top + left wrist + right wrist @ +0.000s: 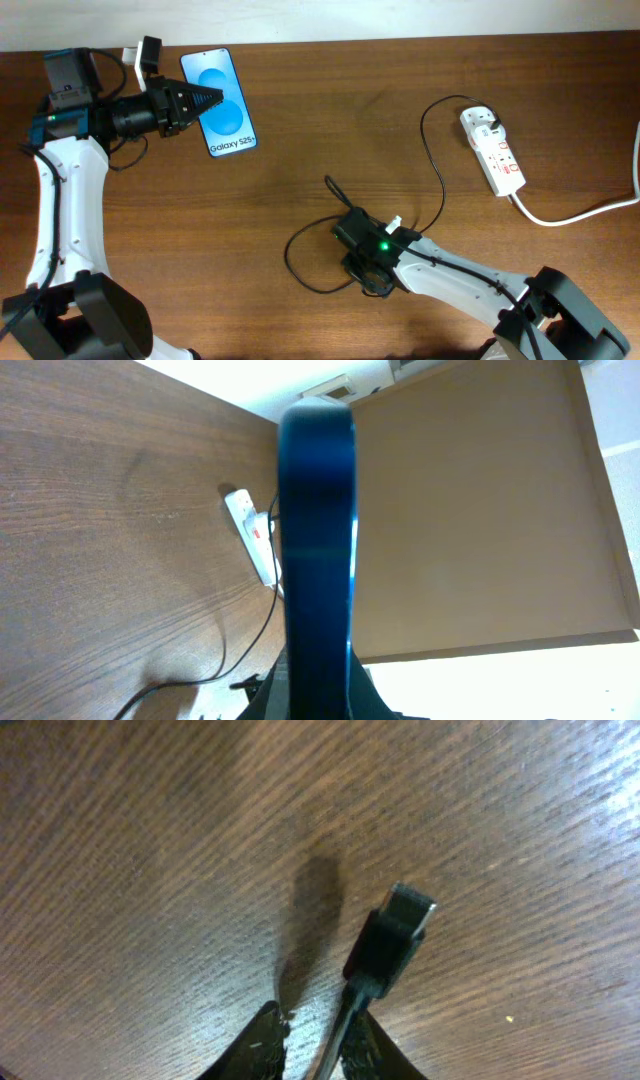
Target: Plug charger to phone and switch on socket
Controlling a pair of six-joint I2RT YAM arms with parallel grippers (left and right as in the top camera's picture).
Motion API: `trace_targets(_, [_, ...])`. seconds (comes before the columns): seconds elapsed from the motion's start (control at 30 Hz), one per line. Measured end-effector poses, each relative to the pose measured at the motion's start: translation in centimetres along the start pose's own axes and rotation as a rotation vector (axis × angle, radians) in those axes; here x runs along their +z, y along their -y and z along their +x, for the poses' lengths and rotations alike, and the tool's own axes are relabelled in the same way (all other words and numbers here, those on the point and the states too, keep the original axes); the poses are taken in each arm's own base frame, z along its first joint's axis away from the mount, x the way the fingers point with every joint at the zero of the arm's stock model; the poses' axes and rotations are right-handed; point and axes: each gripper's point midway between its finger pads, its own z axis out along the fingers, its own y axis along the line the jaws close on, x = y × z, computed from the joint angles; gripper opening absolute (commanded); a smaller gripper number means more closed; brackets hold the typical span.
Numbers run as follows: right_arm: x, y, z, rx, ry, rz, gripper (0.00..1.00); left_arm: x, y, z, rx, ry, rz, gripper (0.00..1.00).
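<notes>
Wooden table [300, 140]: left fingers [197, 100] clamp phone [228, 125]; right fingers [255, 1048] close on charger [385, 945] behind plug.

Deep brown wood grain runs right across the table [300, 160], with darker streaks under the right gripper [308, 1050], whose fingers are black. Just ahead of them the charger [390, 945] shows black, its plug tip catching a grey sheen. A green light [383, 247] glows behind that gripper. The left gripper [212, 100] is black too, and at its tips the phone [225, 110] shines bright blue, with a paler blue round shape and dark lettering. Well beyond the right gripper, the socket [493, 150] is white with red switches, and its cord [580, 212] is white.
</notes>
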Motion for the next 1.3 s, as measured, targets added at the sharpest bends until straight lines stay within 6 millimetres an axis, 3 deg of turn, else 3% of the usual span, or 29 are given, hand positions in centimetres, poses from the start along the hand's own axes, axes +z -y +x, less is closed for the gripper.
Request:
trace_targets(0.13, [0.0, 0.4, 0.2, -0.051, -0.004, 0.015, 0.04, 0.0, 0.0, 0.0, 0.0, 0.0, 0.0, 0.0])
trace_targets(0.27, [-1.1, 0.7, -0.1, -0.293, 0.013, 0.01, 0.04, 0.0, 0.0, 0.0, 0.001, 0.0, 0.0, 0.0])
trace_targets(0.37, [-6.1, 0.8, 1.8, -0.585, -0.081, -0.064, 0.04, 0.6, 0.2, 0.5, 0.022, -0.019, 0.006, 0.0])
trace_targets(0.43, [-12.2, -0.3, 3.8, -0.81, -0.129, -0.219, 0.04, 1.7, 0.7, 1.2, 0.034, -0.051, 0.019, 0.0])
trace_targets(0.47, [-14.1, -0.7, 4.3, -0.868, -0.122, -0.275, 0.04, 2.6, 1.1, 1.7, 0.043, -0.076, 0.031, 0.0])
trace_targets(0.57, [-18.9, -0.3, 5.2, -1.003, -0.122, -0.35, 0.04, 5.6, 2.6, 3.8, 0.071, -0.16, 0.069, 0.0])
trace_targets(0.6, [-19.5, -0.4, 5.3, -1.022, -0.119, -0.36, 0.04, 6.6, 3.1, 4.5, 0.078, -0.187, 0.078, 0.0])
trace_targets(0.7, [-20.2, -0.5, 5.6, -1.061, -0.121, -0.377, 0.04, 8.6, 3.9, 6.2, 0.096, -0.243, 0.083, 0.0])
trace_targets(0.9, [-19.4, -1.8, 5.6, -1.079, -0.132, -0.387, 0.04, 10.2, 3.9, 7.8, 0.09, -0.289, 0.048, 0.0])
trace_targets(1.2, [-19.5, -8.6, 7.1, -1.132, -0.139, -0.618, 0.04, 11.5, 4.0, 9.1, 0.086, -0.328, 0.028, 0.0])
trace_targets(1.3, [-18.7, -9.0, 7.2, -1.119, -0.161, -0.612, 0.04, 11.5, 4.0, 9.2, 0.083, -0.328, 0.026, 0.0])
